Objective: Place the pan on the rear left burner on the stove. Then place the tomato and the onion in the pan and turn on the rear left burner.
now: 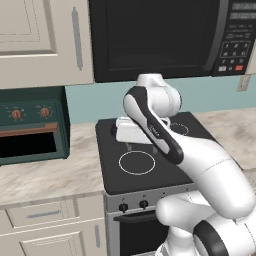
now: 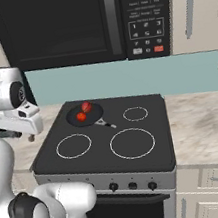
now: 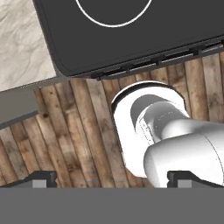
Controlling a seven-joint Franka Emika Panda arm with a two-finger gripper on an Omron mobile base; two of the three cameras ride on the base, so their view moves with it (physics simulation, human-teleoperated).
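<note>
Black pan (image 2: 84,115), two red items (image 2: 83,111)

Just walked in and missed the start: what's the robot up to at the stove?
It is cooking at the stove. The black pan already sits on the rear left burner, with two small red-orange items, presumably the tomato and the onion, inside it. The gripper is open and holds nothing; the hand hangs over the stove's front left corner, looking down at the wooden floor. The front knobs look untouched, so turning the burner on seems to be what remains.
</note>
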